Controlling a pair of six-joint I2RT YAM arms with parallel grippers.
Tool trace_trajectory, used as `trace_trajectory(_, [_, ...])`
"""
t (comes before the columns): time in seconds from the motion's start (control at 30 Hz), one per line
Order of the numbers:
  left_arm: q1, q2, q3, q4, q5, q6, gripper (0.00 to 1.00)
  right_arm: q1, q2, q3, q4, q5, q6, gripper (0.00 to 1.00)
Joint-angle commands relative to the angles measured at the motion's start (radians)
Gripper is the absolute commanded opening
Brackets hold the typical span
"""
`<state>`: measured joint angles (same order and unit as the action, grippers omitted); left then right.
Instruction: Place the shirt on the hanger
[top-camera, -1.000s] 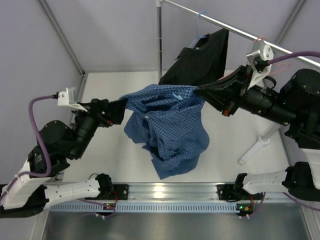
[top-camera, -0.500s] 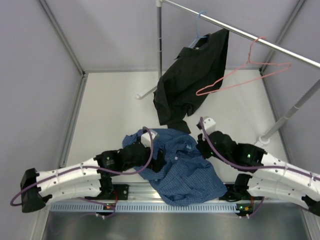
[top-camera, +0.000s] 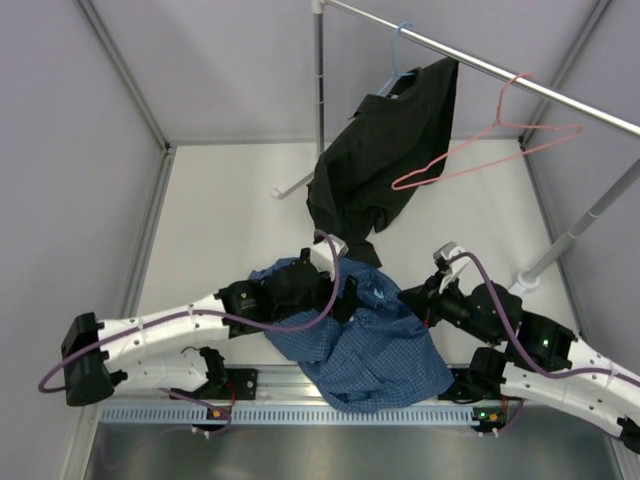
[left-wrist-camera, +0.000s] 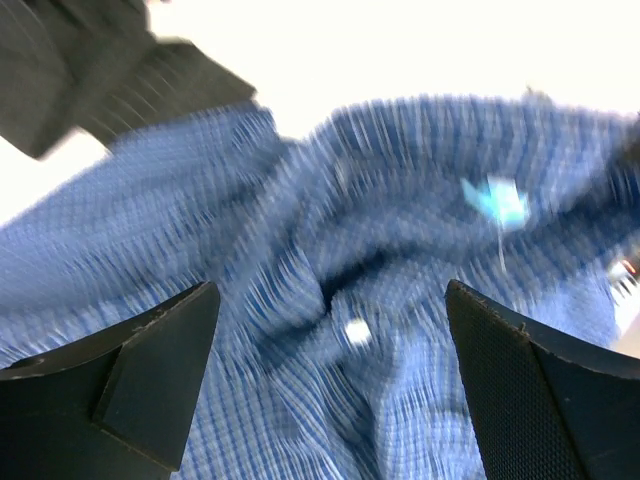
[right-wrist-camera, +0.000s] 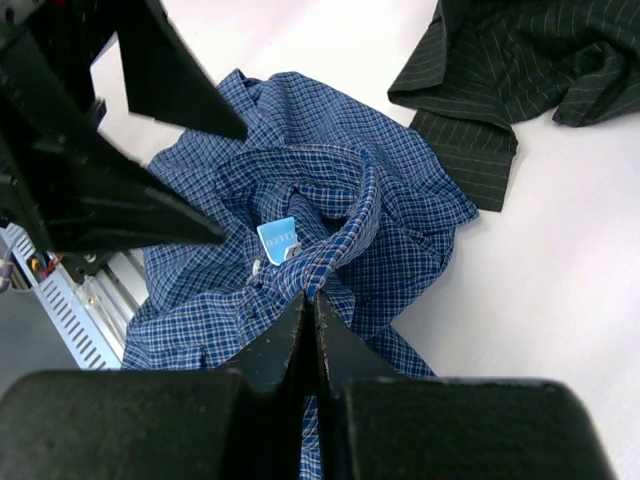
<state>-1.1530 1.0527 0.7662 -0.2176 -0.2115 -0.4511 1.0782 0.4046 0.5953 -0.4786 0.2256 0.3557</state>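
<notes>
The blue shirt (top-camera: 350, 340) lies crumpled on the table (top-camera: 230, 210) at its near edge, between the two arms. The left gripper (left-wrist-camera: 328, 300) hovers over the shirt's left part with its jaws spread wide, holding nothing. The right gripper (right-wrist-camera: 308, 296) has its fingers pressed together, tips against the collar fold; whether cloth is caught cannot be told. Just beyond, a black shirt (top-camera: 380, 150) droops to the table from a light blue hanger (top-camera: 400, 50) on the rail (top-camera: 480, 65). Farther right on the rail hangs the pink hanger (top-camera: 480, 152).
</notes>
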Motion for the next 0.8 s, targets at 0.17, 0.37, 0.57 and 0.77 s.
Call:
trace_trajectory(0.17, [0.12, 0.182, 0.222, -0.106, 0.062, 0.17, 0.95, 0.011, -0.047, -0.014, 0.092, -0.017, -0.031, 0.0])
trace_trajectory(0.37, [0.183, 0.138, 0.157, -0.117, 0.207, 0.167, 0.85, 0.011, -0.11, -0.026, 0.09, -0.012, -0.027, 0.0])
trace_trajectory(0.57, [0.237, 0.115, 0.114, -0.083, 0.418, 0.172, 0.62, 0.011, -0.102, -0.031, 0.101, -0.029, -0.032, 0.0])
trace_trajectory(0.77, [0.24, 0.124, 0.097, -0.057, 0.456, 0.163, 0.51, 0.012, -0.11, -0.032, 0.113, -0.061, -0.043, 0.0])
